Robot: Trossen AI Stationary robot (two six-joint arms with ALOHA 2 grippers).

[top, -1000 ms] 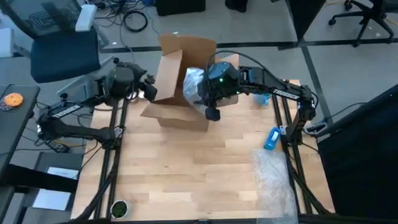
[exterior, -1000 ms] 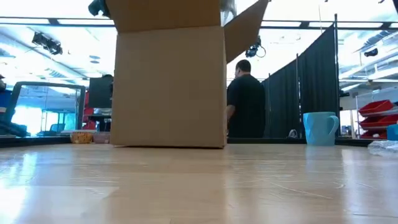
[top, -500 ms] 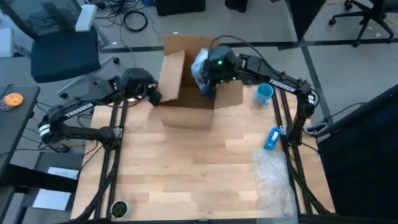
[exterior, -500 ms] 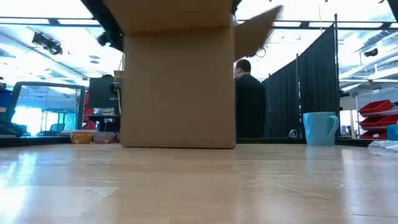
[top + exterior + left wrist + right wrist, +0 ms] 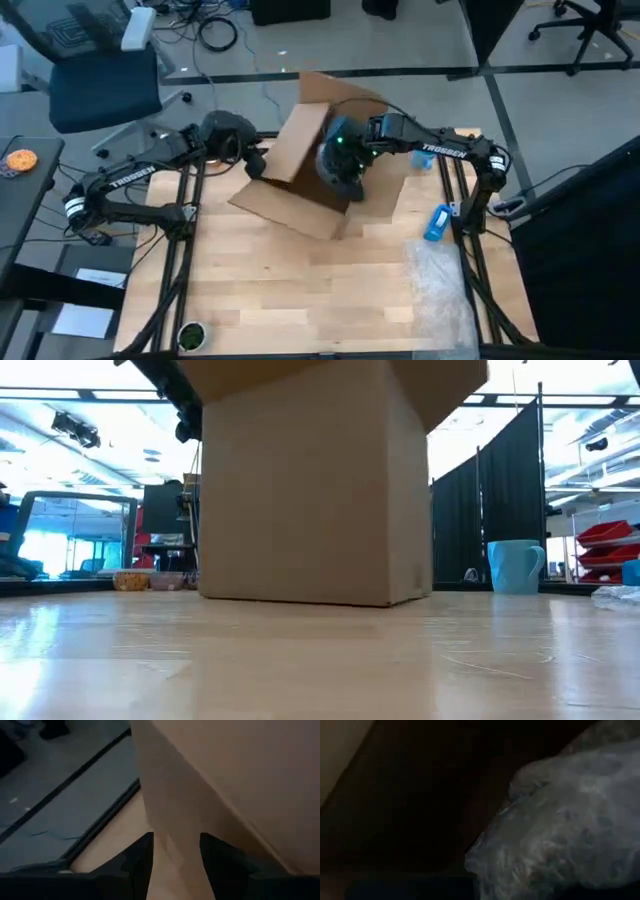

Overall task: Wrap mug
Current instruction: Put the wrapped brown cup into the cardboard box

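A brown cardboard box (image 5: 300, 165) stands open on the table's far half, turned at a slant; in the low view the box (image 5: 310, 490) fills the middle. My left gripper (image 5: 258, 165) is at the box's left side, open at a flap. My right gripper (image 5: 345, 175) reaches down into the box from the right. Its wrist view shows a bubble-wrap bundle (image 5: 560, 830) close in front, in the dark inside of the box; what the bundle holds is hidden. A light blue mug (image 5: 515, 566) stands upright on the table to the right of the box. My left gripper has its two fingers (image 5: 140, 862) apart, with the cardboard in front of them. It comes about level from the table's left side. The box's bottom rests on the table.
A blue object (image 5: 437, 222) lies near the right arm's base. A loose sheet of clear bubble wrap (image 5: 440, 285) lies at the near right. A small dark round thing (image 5: 190, 335) sits at the near left corner. Bare wood fills the table's near half.
My right gripper has carried the bubble-wrap bundle from the box's near right side to above its far side, then down into the box. The box has turned about on the table and slid toward the right and near edges. My left gripper, open at the box's left side, has followed to the right.
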